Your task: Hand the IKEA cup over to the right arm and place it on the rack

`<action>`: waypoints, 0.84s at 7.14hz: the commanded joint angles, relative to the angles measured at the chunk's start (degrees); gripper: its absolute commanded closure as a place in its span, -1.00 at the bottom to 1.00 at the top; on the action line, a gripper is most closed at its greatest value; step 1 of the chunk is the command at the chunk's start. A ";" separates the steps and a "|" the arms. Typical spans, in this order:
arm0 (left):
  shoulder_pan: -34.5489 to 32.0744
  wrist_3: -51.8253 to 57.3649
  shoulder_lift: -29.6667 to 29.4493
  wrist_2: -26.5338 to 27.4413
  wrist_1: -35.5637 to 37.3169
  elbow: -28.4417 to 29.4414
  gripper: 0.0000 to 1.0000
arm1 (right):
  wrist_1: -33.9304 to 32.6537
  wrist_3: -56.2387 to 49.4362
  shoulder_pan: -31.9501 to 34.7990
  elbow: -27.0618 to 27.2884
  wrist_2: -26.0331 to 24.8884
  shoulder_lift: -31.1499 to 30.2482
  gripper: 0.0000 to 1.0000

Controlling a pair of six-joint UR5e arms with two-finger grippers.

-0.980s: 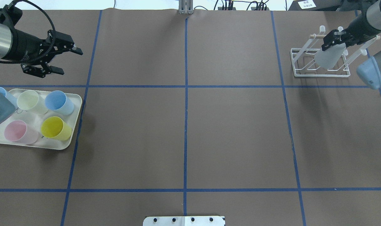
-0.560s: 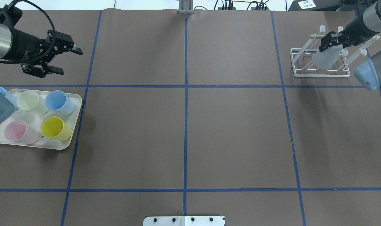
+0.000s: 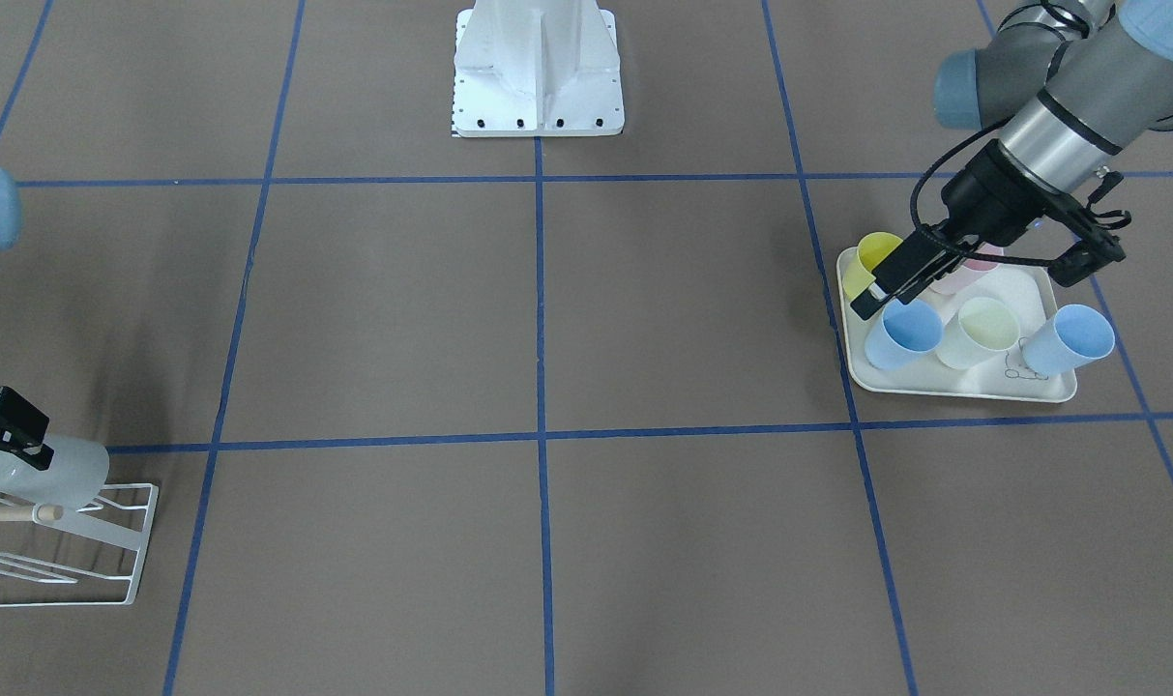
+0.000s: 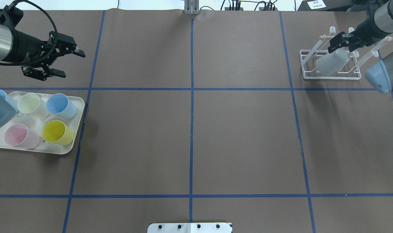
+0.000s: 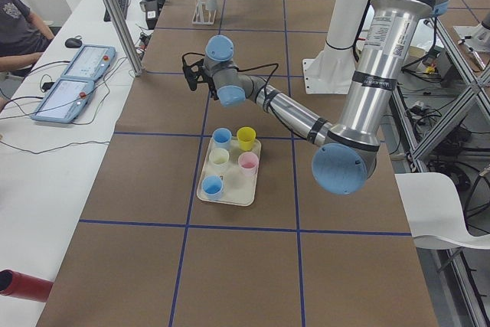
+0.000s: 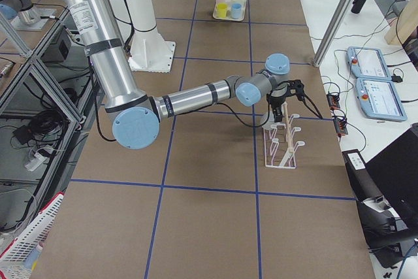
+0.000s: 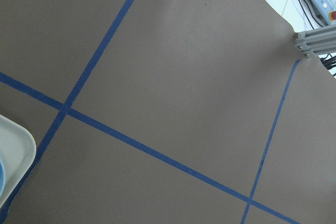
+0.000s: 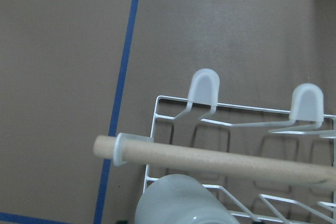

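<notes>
Two pendants [image 5: 86, 60] lie on a white desk [image 5: 31, 158] beside the brown table [image 5: 245, 266].

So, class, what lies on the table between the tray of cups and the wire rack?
Only bare table with blue tape lines separates tray and rack; the overhead view shows it.

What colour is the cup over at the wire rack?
Frosted, cloudy white. The cup at the rack shows best in the overhead view.
</notes>
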 commanded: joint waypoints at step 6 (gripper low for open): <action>1.12 28.82 27.85 7.69 5.62 -8.63 -1.00 | -0.25 0.93 1.06 7.71 0.91 -3.49 -0.70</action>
